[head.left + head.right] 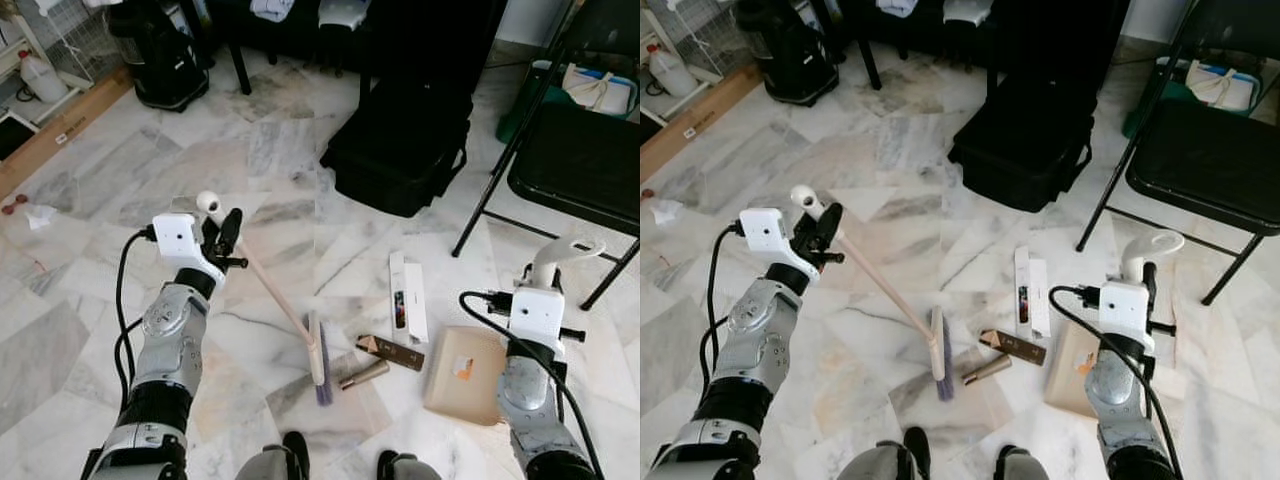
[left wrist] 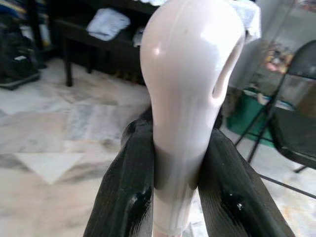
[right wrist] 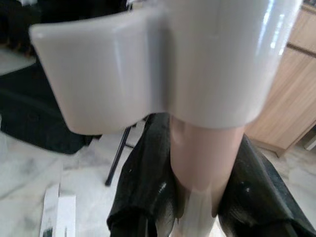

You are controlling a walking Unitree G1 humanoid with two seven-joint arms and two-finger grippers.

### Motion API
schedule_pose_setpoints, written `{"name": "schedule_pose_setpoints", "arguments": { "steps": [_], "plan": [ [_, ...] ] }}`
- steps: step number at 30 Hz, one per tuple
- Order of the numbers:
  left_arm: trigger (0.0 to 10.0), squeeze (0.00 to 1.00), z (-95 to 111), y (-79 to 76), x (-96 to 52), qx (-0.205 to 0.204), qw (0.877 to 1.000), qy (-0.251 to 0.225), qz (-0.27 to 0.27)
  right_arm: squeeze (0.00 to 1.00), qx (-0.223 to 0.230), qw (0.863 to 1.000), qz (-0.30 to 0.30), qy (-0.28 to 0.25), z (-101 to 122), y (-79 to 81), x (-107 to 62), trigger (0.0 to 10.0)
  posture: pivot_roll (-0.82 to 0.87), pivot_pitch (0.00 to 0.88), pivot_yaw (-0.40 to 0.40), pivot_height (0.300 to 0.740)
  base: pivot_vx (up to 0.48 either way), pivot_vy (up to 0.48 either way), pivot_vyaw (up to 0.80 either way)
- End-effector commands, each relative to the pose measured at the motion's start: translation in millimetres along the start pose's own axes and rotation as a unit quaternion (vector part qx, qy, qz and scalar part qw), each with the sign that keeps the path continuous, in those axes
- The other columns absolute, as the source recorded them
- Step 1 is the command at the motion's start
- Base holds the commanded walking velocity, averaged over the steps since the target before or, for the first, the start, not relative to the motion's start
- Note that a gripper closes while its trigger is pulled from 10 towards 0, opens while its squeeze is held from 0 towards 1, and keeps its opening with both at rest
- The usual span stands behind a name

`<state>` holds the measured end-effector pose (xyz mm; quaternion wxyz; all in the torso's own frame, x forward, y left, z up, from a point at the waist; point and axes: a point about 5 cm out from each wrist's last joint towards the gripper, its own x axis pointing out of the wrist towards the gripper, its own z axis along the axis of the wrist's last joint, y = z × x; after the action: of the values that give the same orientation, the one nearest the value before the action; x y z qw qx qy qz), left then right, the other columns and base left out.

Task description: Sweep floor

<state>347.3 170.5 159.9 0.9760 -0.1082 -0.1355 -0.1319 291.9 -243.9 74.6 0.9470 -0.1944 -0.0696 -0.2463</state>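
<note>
Left wrist view shows the left gripper's two black fingers closed tight on the pale wooden broom, just under its rounded white plastic cap. From the head camera, that broom handle slants down from the left gripper to a flat brush head with purple bristles resting on the white marble floor just ahead of the robot's feet. The right gripper is clamped on the tan neck of a beige dustpan, below its white plastic grip; the pan's flat tray lies on the floor on the robot's right. Between brush head and dustpan lie a brown rectangular cardboard box, a small tan cardboard tube and a long white paper packet. Farther off stand a black soft bag and a black folding chair.
</note>
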Motion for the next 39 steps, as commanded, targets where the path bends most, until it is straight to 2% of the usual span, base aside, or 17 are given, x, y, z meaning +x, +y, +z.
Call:
{"name": "schedule_pose_setpoints", "arguments": {
  "steps": [1,11,23,30,33,37,39],
  "plan": [
    [10.0,0.0,0,-0.3,-5.0,-0.014,1.0,0.005,-0.015,0.0,-0.002,1.0,0.013,0.006,-6,3.5,-7.8,10.0,0.07,0.301,0.085,0.74,0.0,0.0,0.0],
    [10.0,0.0,15,-4.3,-2.9,-0.016,0.999,0.0,-0.036,0.0,-0.001,1.0,0.027,0.013,-14,9.1,-22.0,10.0,0.09,0.331,0.093,0.74,0.0,0.0,0.0],
    [10.0,0.0,34,-3.8,11.6,0.002,0.999,-0.035,-0.009,0.0,-0.006,1.0,0.025,0.004,-13,6.7,-18.3,10.0,0.1,0.353,0.095,0.74,0.0,0.0,0.0],
    [10.0,0.0,33,-17.8,22.4,0.024,0.998,-0.027,-0.051,0.0,-0.005,1.0,0.02,0.004,-13,6.0,-18.9,10.0,0.1,0.358,0.104,0.74,0.0,0.0,0.0],
    [10.0,0.0,32,-21.3,24.3,0.02,0.998,-0.02,-0.063,0.0,-0.005,1.0,0.019,0.004,-13,6.0,-19.1,10.0,0.1,0.358,0.105,0.74,0.0,0.0,0.0],
    [10.0,0.0,23,-40.0,24.6,-0.02,0.989,0.02,-0.143,0.0,-0.008,1.0,0.015,0.004,-15,2.2,-20.0,10.0,0.09,0.36,0.108,0.74,0.0,0.0,0.0],
    [10.0,0.0,22,-45.4,23.0,-0.054,0.984,0.028,-0.166,0.0,-0.01,1.0,0.014,0.004,-16,0.8,-19.7,10.0,0.09,0.36,0.109,0.74,0.0,0.0,0.0]
  ]
}}
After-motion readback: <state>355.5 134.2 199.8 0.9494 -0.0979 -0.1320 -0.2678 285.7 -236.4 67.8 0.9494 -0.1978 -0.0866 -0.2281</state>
